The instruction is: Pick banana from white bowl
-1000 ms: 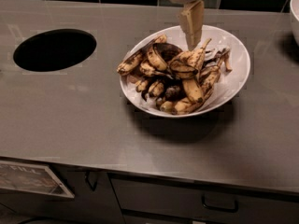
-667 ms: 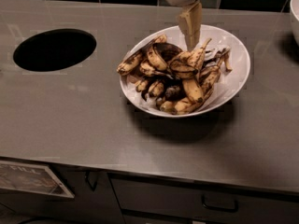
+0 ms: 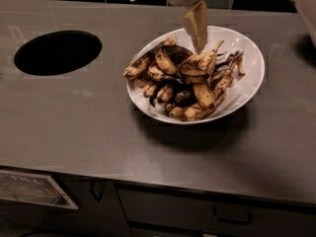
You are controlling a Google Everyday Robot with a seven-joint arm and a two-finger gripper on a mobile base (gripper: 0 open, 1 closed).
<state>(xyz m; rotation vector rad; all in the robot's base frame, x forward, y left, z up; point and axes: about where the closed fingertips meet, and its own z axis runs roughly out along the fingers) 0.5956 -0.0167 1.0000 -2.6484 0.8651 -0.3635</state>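
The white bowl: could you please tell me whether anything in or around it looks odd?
The banana atop the heap in the white bowl is almost black, and the other bananas are badly spotted and overripe. One sticks out over the left rim. The gripper hangs just above the heap's back.

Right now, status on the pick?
Gripper low over the bowl, far side. Banana in bowl, not lifted. Other bananas packed around it.
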